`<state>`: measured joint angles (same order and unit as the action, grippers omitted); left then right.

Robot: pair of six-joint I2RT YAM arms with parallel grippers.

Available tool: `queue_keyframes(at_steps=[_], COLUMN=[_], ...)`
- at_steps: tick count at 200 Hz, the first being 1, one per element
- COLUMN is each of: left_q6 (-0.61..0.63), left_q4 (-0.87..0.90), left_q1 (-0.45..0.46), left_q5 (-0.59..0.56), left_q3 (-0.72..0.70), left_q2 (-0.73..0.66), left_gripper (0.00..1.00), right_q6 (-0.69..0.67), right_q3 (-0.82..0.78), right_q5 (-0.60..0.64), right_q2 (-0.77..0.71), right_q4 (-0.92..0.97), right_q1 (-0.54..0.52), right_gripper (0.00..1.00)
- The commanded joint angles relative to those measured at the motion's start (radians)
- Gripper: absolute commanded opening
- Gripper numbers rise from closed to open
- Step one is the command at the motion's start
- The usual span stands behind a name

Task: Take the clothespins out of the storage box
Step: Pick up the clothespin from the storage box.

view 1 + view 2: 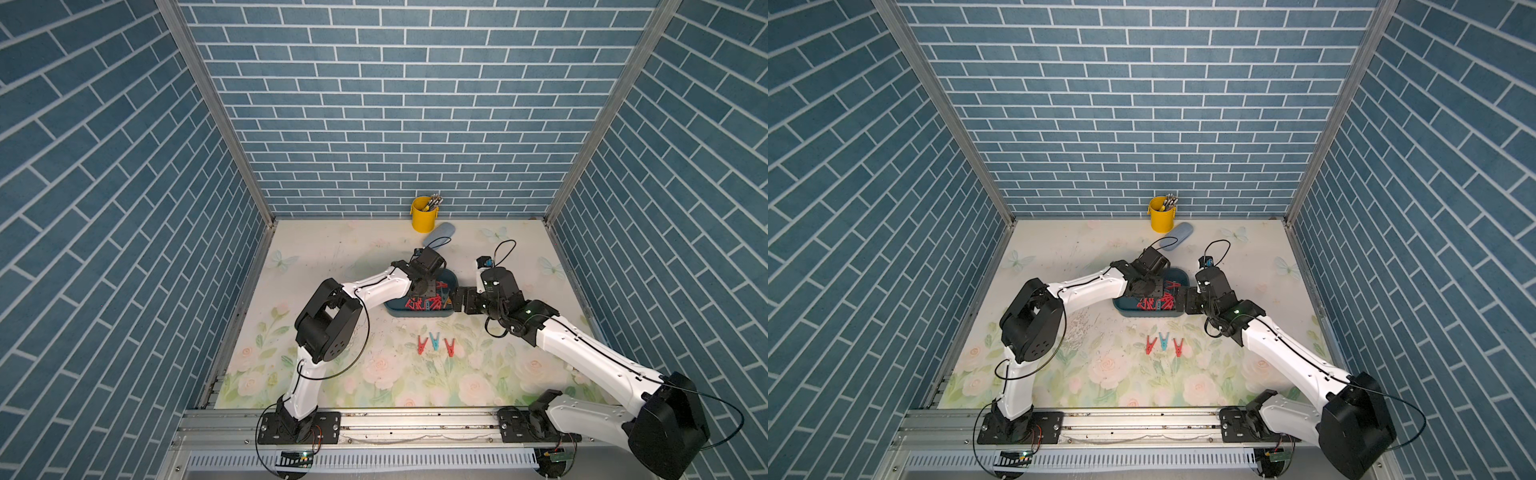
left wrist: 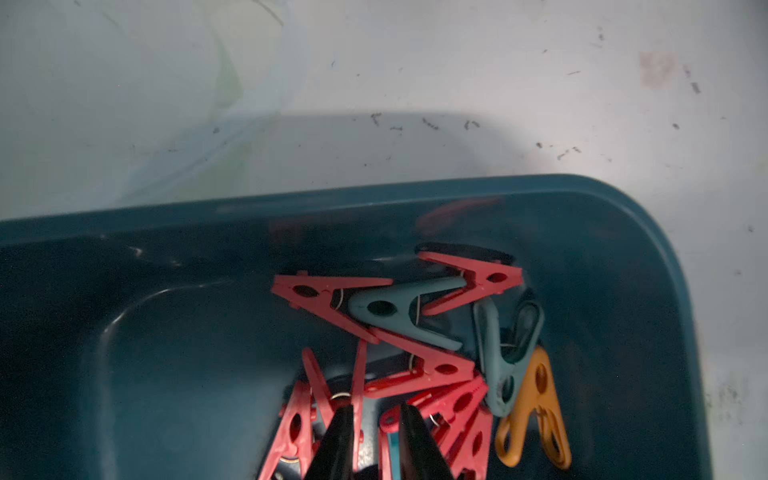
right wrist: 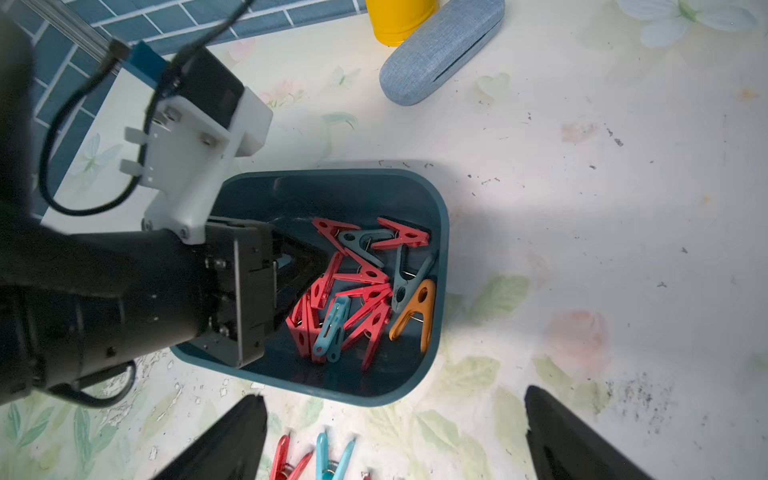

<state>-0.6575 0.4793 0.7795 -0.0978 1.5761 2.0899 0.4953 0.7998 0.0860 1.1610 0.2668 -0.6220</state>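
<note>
Reaching into the dark teal, shallow plastic storage box (image 3: pixel 442 232), the left arm's fingers (image 2: pixel 336 444) are drawn close together, their tips sunk in the heap of small plastic A-shaped clothespins (image 3: pixel 357 291). Parts of a red clip and a bright blue clip lie in the narrow gap between the fingers, but whether either is actually pinched cannot be told.

The right arm's fingers (image 3: pixel 232 440) are spread wide and carry nothing. They hover over the floral tabletop (image 1: pixel 374 386) just beside one end of the box, outside its rim.

The box sits near the middle of the tabletop in both top views, partly under the left wrist.

Progress, as judged, is early. Three clothespins lie in a row on the tabletop in front of the box and apart from it: a red clip (image 1: pixel 422 345), a blue clip (image 1: pixel 435 340) and a second red clip (image 1: pixel 449 347). A dozen or so are left inside. Most are red, two are grey-teal, one is bright blue and one is an orange clip (image 3: pixel 419 307). They are tangled toward one end, and the floor at the other end is bare. Nearly the whole heap is yet to come out.
</note>
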Motion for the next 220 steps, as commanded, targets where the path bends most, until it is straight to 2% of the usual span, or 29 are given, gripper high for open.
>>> queue_keyframes(at_steps=[1, 18, 134, 145, 154, 177, 220], left_q6=[0.035, 0.045, 0.075, 0.075, 0.075, 0.07, 0.051], left_q4=[0.054, 0.066, 0.062, 0.059, 0.059, 0.061, 0.074], left_q1=[0.004, 0.005, 0.012, 0.012, 0.012, 0.014, 0.015], left_q5=[-0.042, -0.055, -0.045, -0.045, -0.047, -0.055, -0.062], left_q3=[0.041, 0.054, 0.079, 0.078, 0.08, 0.081, 0.067], left_q2=[0.032, 0.054, 0.119, 0.12, 0.119, 0.102, 0.028], left_gripper=[0.23, 0.19, 0.19, 0.14, 0.1, 0.07, 0.07], right_q6=[-0.029, -0.029, -0.022, -0.021, -0.022, -0.021, -0.014], right_q3=[0.001, 0.002, -0.001, -0.001, -0.002, -0.003, -0.004], right_q5=[-0.013, -0.017, -0.033, -0.036, -0.04, -0.045, -0.07], right_q2=[-0.021, -0.021, -0.017, -0.018, -0.018, -0.018, -0.012], right_q4=[0.018, 0.018, 0.016, 0.014, 0.012, 0.01, -0.018], right_q1=[0.01, 0.013, 0.021, 0.022, 0.022, 0.022, 0.022], right_gripper=[0.99, 0.99, 0.99, 0.99, 0.99, 0.99, 0.99])
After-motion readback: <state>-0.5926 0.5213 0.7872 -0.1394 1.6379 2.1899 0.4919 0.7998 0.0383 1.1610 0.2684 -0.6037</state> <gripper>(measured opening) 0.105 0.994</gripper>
